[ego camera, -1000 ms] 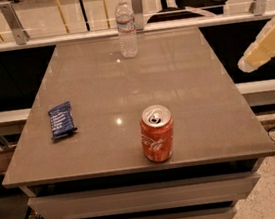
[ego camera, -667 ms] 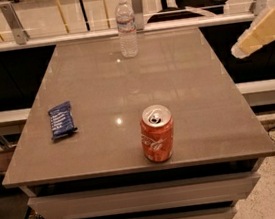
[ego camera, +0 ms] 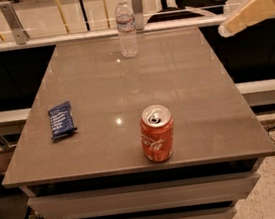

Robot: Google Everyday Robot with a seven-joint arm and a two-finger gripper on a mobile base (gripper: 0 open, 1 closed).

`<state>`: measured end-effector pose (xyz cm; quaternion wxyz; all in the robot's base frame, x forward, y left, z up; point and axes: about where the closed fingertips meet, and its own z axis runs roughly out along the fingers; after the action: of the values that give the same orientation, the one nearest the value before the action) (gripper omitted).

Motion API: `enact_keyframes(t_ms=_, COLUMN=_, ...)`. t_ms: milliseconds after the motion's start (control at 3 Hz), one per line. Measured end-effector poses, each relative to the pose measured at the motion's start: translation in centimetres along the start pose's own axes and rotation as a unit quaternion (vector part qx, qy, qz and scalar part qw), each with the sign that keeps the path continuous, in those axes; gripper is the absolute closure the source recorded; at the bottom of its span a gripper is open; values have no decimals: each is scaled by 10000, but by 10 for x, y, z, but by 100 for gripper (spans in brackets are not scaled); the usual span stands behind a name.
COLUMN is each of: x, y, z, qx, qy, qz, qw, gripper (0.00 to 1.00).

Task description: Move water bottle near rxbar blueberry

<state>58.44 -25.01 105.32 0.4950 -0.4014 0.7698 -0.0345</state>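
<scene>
- Camera view – the small clear plastic water bottle (ego camera: 126,27) with a white cap and a label band stands upright at the far edge of the grey square table (ego camera: 189,84). It is well beyond the red soda can (ego camera: 157,133), almost straight behind it.
- The flat dark blue rxbar blueberry (ego camera: 61,120) lies to the left of the can and slightly farther back, well apart from both can and bottle.
- The pale gripper (ego camera: 232,24) hangs off the table's right side, far behind and to the right of the can, touching nothing. Whether it is apart or together cannot be told.
- Handling, as a judgement: the bottle looks light, its thin wall smooth and likely to give under a hard squeeze. Tall and narrow, it would tip easily, so a hold on the body at or just below the label band seems safest.
- Containers: the bottle is capped, so spilling is unlikely – its fill level is not clear. The can stands upright, its contents hidden.
</scene>
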Motion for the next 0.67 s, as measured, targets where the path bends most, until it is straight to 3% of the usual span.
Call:
enact_keyframes(t_ms=333, x=-18, y=-2, z=12, qx=-100, qy=-735, qz=319, qw=9967, gripper=0)
enact_keyframes(t_ms=667, x=-17, y=-2, z=12, qx=-94, qy=-717, qz=304, qw=9969, gripper=0)
